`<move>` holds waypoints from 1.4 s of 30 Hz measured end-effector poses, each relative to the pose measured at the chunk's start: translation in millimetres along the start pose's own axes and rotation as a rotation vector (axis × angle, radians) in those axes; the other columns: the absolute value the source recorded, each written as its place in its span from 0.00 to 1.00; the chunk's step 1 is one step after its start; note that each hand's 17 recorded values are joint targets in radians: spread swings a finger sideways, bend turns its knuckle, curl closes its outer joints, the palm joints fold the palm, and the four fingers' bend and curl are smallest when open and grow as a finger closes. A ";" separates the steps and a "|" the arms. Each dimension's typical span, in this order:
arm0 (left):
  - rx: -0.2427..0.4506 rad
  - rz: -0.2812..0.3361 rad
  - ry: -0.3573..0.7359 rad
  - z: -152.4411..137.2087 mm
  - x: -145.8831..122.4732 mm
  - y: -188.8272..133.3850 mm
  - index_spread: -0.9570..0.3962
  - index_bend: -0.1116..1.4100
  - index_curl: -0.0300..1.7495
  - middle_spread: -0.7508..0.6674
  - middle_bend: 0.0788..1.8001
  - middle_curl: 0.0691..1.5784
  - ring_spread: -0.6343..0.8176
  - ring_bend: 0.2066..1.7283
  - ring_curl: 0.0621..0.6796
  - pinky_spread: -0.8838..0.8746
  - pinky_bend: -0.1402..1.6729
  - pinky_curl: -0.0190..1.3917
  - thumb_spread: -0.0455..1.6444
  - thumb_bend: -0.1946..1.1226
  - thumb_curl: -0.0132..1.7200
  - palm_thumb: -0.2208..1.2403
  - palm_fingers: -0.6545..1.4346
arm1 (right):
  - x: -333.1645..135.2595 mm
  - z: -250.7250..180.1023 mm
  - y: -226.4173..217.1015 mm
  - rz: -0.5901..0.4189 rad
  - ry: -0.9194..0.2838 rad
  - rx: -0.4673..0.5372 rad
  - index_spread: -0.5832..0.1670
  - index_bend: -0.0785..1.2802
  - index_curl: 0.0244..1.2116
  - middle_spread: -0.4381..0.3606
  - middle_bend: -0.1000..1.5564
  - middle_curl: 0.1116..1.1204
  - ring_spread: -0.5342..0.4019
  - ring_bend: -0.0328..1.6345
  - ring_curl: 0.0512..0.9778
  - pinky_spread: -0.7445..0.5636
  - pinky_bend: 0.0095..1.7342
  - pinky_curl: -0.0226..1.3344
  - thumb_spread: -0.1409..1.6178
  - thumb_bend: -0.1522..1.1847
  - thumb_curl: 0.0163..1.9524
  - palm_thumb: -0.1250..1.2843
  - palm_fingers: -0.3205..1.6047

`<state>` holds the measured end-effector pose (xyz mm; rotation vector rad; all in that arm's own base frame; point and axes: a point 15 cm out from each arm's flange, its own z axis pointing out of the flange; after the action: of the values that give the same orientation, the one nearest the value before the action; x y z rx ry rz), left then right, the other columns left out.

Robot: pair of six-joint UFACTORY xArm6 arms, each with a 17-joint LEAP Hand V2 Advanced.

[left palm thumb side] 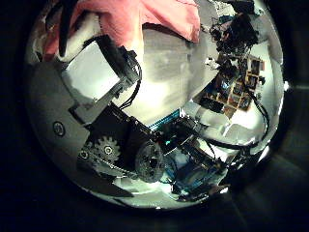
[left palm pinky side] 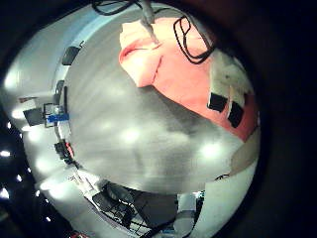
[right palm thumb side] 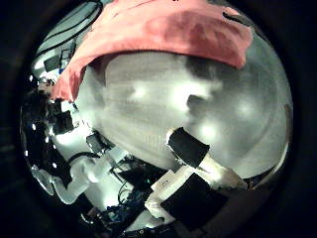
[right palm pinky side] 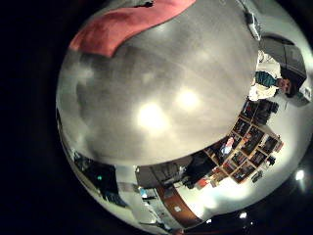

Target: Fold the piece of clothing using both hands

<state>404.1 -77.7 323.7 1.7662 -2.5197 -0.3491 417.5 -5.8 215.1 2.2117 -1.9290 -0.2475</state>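
Cloth first: we see the pink garment (right palm thumb side: 163,32) partly lifted off the grey table (right palm thumb side: 188,109), filling the upper part of the right thumb side palm view, a position that suits a fold. We judge both hands hold it. The left hand (left palm thumb side: 101,72) shows fingers gripping the garment; the right hand (right palm thumb side: 193,169) likewise grips it. Shelving (left palm thumb side: 237,82) stands beyond the table, nothing blocking the garment.

We see bright overhead glare spots on the round pale grey table (right palm pinky side: 147,98); edges curve heavily, perhaps slightly soft.
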 end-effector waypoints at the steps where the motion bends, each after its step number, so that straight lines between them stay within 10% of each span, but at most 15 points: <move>1: 0.001 0.000 0.002 -3.1 0.0 1.2 0.16 0.27 0.78 0.14 0.55 0.58 0.12 0.75 0.73 0.14 0.69 0.43 0.67 0.14 0.36 0.74 0.84 | -0.9 1.6 -0.9 0.005 0.000 -0.003 0.40 0.18 0.22 0.47 0.25 0.27 0.46 0.40 0.25 0.65 0.28 0.20 0.69 0.09 0.18 0.45 0.28; 12: -0.004 0.000 0.007 -16.8 0.4 13.9 0.16 0.25 0.81 0.14 0.54 0.58 0.12 0.75 0.72 0.14 0.69 0.42 0.67 0.14 0.37 0.73 0.85 | -9.5 19.2 -6.2 0.003 0.004 -0.041 0.44 0.18 0.23 0.48 0.25 0.28 0.44 0.41 0.26 0.64 0.27 0.19 0.68 0.10 0.18 0.45 0.31; 23: -0.007 0.001 0.006 -25.5 2.3 26.3 0.17 0.24 0.83 0.13 0.54 0.59 0.12 0.75 0.72 0.14 0.69 0.42 0.67 0.14 0.38 0.73 0.85 | -18.5 0.3 -21.4 0.018 0.032 0.057 0.24 0.33 0.33 0.21 0.47 0.46 0.26 0.61 0.42 0.28 0.48 0.27 0.68 0.13 0.21 0.64 0.79; 33: -0.010 0.015 0.011 -34.8 6.4 49.3 0.18 0.23 0.85 0.13 0.53 0.59 0.13 0.75 0.72 0.14 0.69 0.42 0.67 0.14 0.38 0.73 0.85 | -9.5 -1.9 8.9 0.011 0.058 0.046 0.25 0.70 0.58 0.25 0.69 0.66 0.28 0.74 0.58 0.32 0.67 0.42 0.71 0.13 0.25 0.77 0.78; 42: -0.051 0.013 0.016 -14.3 7.5 78.4 0.20 0.22 0.86 0.13 0.53 0.59 0.13 0.75 0.72 0.14 0.69 0.42 0.67 0.14 0.38 0.73 0.85 | -8.0 -13.0 80.5 -0.004 0.085 -0.025 0.32 0.82 0.69 0.28 0.78 0.76 0.28 0.81 0.71 0.36 0.74 0.53 0.74 0.12 0.28 0.80 0.70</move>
<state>331.6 -61.5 353.3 1.7267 -2.4870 -0.3931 342.5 -7.9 248.2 2.1737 -1.8675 -0.1742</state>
